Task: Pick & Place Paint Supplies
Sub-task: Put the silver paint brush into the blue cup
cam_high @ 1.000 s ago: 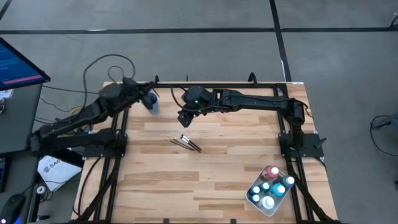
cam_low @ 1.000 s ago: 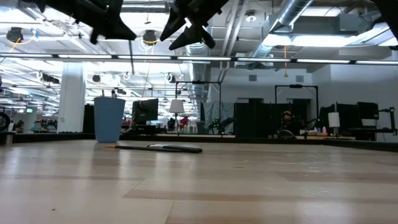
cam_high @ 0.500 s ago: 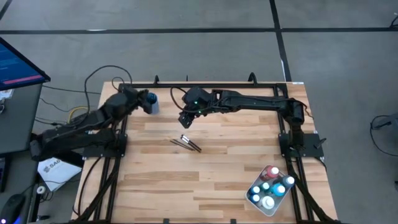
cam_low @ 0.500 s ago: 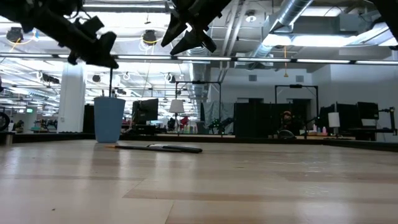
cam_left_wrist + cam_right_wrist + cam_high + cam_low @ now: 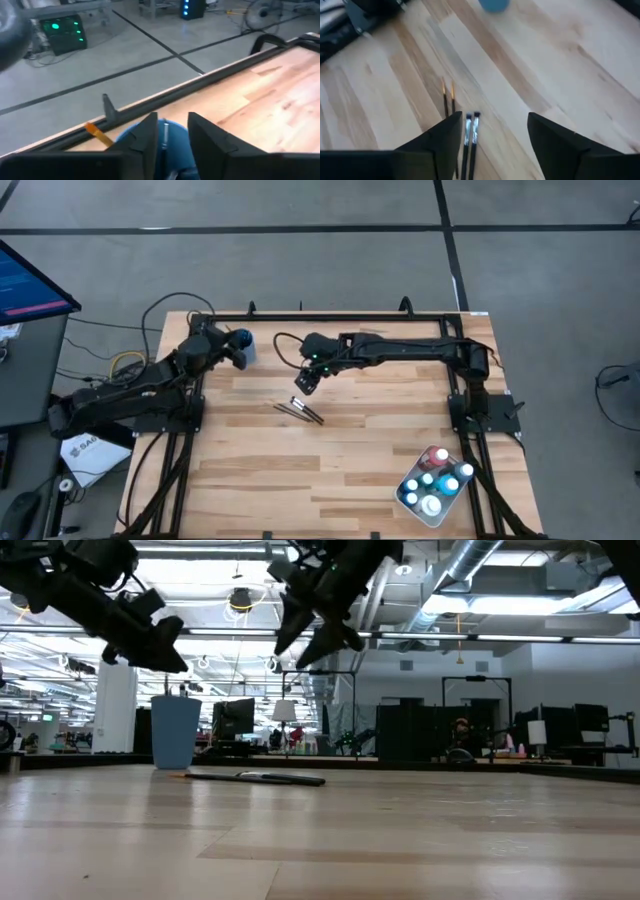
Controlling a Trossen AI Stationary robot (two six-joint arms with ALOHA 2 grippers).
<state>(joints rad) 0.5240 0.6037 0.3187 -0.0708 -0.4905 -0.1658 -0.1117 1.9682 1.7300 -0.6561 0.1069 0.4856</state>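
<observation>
Bottles (image 5: 432,480): sorted in your tray (image 5: 411,504) at five o'clock. Brushes (image 5: 299,411): several loose mid-table, pending. Right gripper (image 5: 304,383) released wide above them; left gripper (image 5: 236,348) parted over the cup (image 5: 246,347) at eleven o'clock.

Two arms work over one bench (image 5: 330,470), each with one claw: the left claw (image 5: 236,350) and the right claw (image 5: 305,381). One blue cup (image 5: 245,346) stands near the far edge. At least two paintbrushes (image 5: 299,411) lie mid-bench; the exact number is unclear. One white tray (image 5: 409,502) holds about seven paint bottles (image 5: 436,476).
</observation>
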